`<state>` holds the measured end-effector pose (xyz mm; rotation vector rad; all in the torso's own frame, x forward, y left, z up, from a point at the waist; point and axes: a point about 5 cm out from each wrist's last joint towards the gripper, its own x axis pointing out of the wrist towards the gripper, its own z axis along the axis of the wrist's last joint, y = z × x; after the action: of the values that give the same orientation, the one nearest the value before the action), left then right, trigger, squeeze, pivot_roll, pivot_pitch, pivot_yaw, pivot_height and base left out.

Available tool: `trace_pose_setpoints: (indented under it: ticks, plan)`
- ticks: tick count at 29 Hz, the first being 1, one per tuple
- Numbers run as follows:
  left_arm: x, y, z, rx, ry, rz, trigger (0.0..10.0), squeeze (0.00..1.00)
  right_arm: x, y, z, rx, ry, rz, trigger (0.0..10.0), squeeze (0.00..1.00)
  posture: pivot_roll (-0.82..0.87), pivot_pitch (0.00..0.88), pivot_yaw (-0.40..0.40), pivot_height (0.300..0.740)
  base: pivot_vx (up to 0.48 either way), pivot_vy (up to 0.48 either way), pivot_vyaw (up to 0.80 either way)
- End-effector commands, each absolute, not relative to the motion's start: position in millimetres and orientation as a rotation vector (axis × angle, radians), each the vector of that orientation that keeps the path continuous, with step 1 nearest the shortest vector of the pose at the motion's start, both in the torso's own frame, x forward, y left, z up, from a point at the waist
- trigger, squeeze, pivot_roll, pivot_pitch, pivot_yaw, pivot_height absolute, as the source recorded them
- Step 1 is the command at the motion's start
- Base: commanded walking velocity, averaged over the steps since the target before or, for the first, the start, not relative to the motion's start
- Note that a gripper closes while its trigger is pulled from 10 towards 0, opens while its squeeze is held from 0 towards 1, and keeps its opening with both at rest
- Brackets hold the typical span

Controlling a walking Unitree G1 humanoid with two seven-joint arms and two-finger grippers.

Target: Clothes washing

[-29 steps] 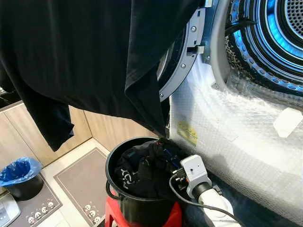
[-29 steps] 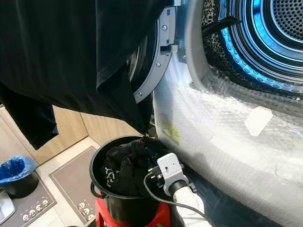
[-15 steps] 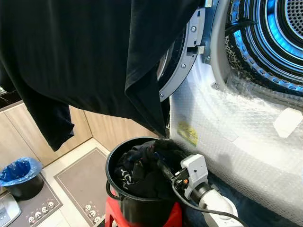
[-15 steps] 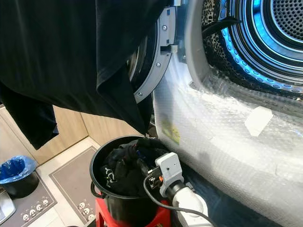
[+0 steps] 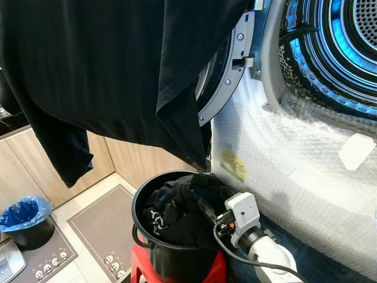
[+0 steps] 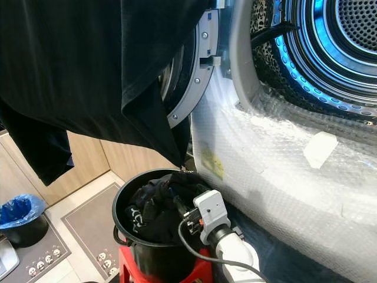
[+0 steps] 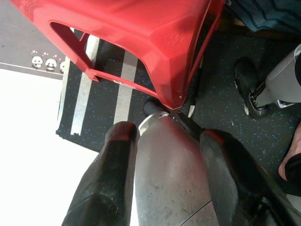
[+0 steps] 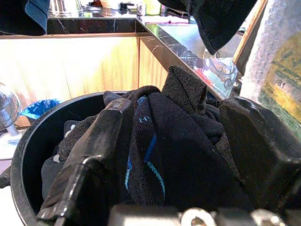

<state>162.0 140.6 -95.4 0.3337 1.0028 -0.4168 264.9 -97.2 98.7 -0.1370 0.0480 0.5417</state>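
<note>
Clothes [image 5: 177, 215] in the bucket [image 5: 144, 247]: right claw [image 8: 169, 155] fingers apart around them; next, clamp and lift toward the washer drum [image 5: 336, 47].

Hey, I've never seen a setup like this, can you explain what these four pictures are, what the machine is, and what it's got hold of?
This is a two-armed robot doing laundry. Two pictures come from cameras in its head, looking down. They show a washing machine with its door open, its front wrapped in bubble wrap, and a large black garment hanging across the top. Below stands a black bucket of dark clothes on a red stool.

The other two come from cameras on its wrists. The right end effector, two black fingers, is inside the bucket with its fingers either side of a bundle of dark clothes; a firm grip cannot be confirmed. The left end effector hangs low beside the stool, fingers apart, holding nothing.
</note>
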Motion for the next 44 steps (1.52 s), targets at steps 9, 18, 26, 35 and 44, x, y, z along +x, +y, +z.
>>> trace_pose_setpoints:
  ticks: [9, 18, 26, 35, 44]
  plan:
    - [151.7, 139.7, -100.1, 0.319, 1.055, -0.425, 10.0, 0.00, 268.3, -92.5, 86.1, -0.288, 0.087, 0.496, 10.0, 0.00, -0.11, 0.000, 0.025, 0.740, 0.000, 0.000, 0.00]
    - [153.4, 139.6, -99.2, 0.308, 1.047, -0.423, 10.0, 0.00, 261.4, -89.0, 80.2, -0.371, 0.068, 0.545, 10.0, 0.00, -0.10, 0.000, 0.025, 0.740, 0.000, 0.000, 0.00]
    - [153.2, 138.1, -99.3, 0.311, 1.045, -0.432, 10.0, 0.00, 256.5, -85.1, 80.3, -0.359, 0.045, 0.557, 10.0, 0.00, -0.11, 0.000, 0.023, 0.740, 0.000, 0.000, 0.00]
    - [149.8, 135.7, -100.6, 0.316, 1.052, -0.442, 10.0, 0.00, 245.3, -81.0, 72.0, -0.389, 0.062, 0.650, 8.0, 0.00, -0.10, 0.000, 0.013, 0.740, 0.000, 0.000, 0.00]
    - [145.0, 136.3, -102.4, 0.306, 1.066, -0.431, 10.0, 0.00, 254.3, -85.9, 65.0, -0.415, 0.121, 0.566, 9.3, 0.00, -0.09, 0.000, 0.005, 0.740, 0.000, 0.000, 0.00]
